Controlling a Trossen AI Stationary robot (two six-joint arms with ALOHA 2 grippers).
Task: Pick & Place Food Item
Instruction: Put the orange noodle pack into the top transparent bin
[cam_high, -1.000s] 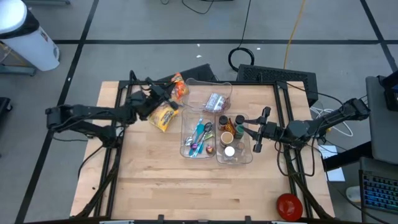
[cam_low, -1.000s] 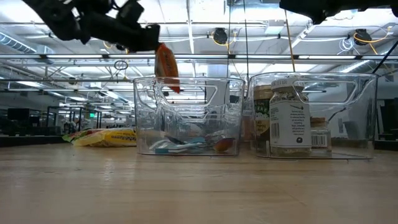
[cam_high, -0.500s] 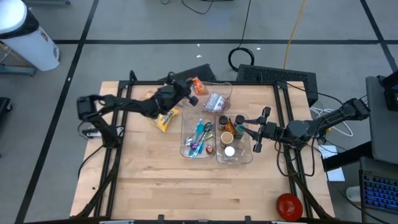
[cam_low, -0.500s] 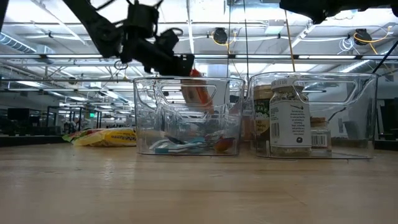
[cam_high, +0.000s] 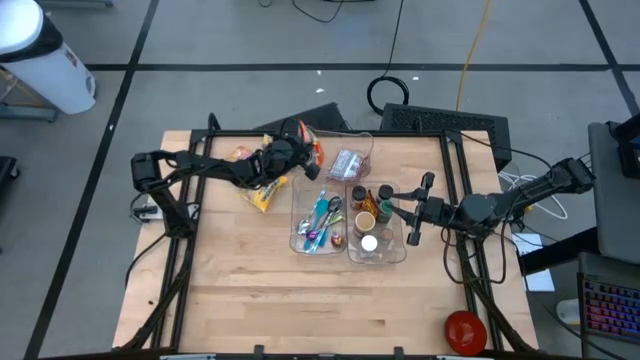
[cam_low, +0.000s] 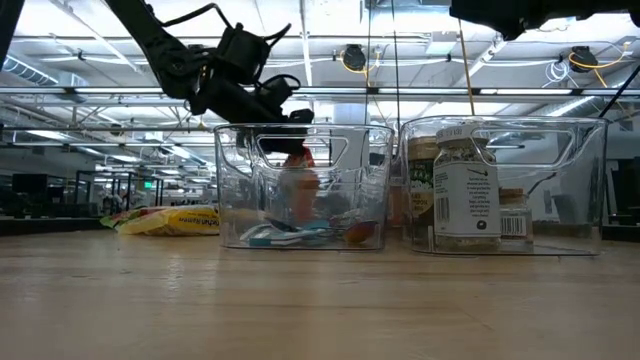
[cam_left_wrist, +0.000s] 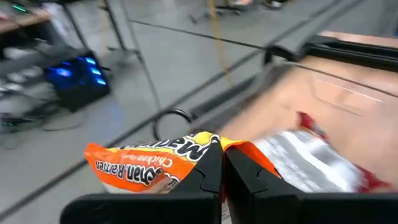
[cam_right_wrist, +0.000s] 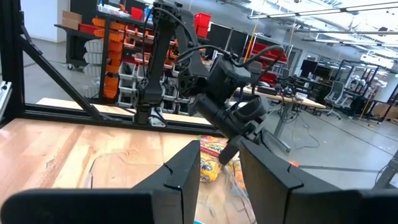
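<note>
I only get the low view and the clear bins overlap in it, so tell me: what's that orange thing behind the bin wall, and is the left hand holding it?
Observer: Yes. The left wrist view shows the left hand shut on an orange chicken ramen packet.
Operator: Which bin is it over?
Observer: From above, it's over the left side of the far bin, the one behind the utensil bin.
Operator: Is anything lying in that far bin?
Observer: One silver packet with red edges, toward the bin's right side.
</note>
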